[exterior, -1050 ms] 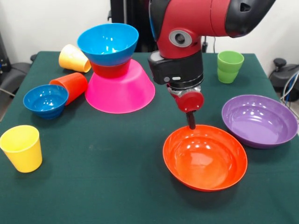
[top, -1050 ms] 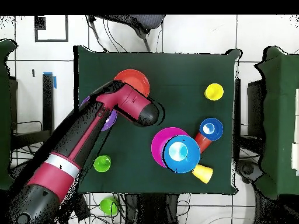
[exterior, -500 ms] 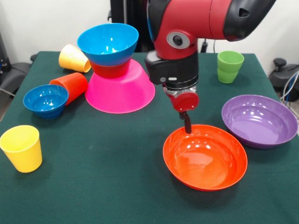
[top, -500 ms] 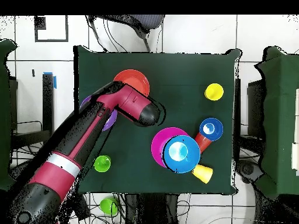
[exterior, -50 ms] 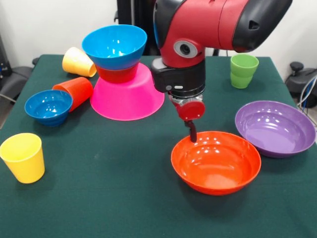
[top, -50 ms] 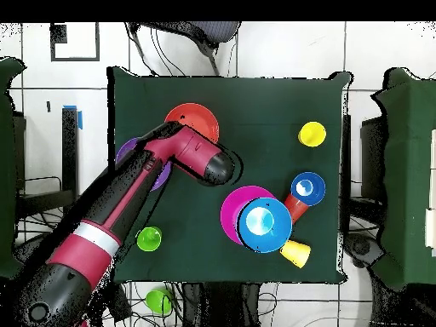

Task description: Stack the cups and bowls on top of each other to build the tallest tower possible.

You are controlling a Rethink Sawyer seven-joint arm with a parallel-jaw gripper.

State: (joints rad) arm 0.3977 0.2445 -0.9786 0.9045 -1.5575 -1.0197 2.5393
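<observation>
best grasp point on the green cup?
Pinch the green cup by its rim, one pincer finger inside and one outside, coming straight down. It stands upright, mouth open, alone at the table's edge, with nothing crowding it. Its tapered wall would likely slip in a side squeeze.

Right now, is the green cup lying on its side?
No, the green cup stands upright, mouth up, on the table behind the purple bowl.

dark green table – white wall behind, pale tiled floor.
</observation>
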